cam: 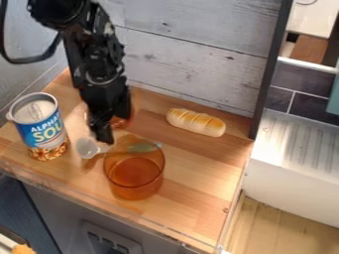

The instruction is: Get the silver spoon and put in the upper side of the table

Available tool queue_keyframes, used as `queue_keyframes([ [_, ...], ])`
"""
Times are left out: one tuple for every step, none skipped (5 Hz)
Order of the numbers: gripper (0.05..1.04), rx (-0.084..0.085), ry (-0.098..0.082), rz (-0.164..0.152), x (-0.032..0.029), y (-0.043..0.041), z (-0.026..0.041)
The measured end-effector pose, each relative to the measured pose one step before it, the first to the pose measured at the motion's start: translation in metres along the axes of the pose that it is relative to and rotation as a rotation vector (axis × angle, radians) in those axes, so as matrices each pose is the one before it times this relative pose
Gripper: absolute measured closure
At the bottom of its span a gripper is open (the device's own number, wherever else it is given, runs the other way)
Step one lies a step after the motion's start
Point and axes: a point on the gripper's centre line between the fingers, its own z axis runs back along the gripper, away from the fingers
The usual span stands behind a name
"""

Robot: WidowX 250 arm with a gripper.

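The black gripper hangs down over the left-middle of the wooden table, just above and behind the silver spoon. The spoon's bowl lies to the left of an amber glass. Its handle runs right toward the glass, and a pale greenish end shows at the glass's rim. Whether the gripper touches the spoon cannot be told. The wooden table's upper side lies along the grey plank wall.
A closed soup can stands at the left. A toy bread loaf lies near the back wall, right of the gripper. Another amber see-through item is partly hidden behind the gripper. A dark vertical post rises at the back right corner.
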Motion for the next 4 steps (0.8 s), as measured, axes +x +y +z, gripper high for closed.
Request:
queue_keyframes([
  [0.084,0.0168,-0.0005,0.0117,-0.00213,0.01168,-0.00476],
  [0.084,-0.0024,0.017,0.0072,-0.00586,0.00195,-0.00125],
  [0.084,-0.021,0.0512,0.0201,-0.00983,-0.00141,-0.00155],
  [0.084,-0.0052,0.0435,0.0385,-0.01304,-0.00262,-0.00569],
])
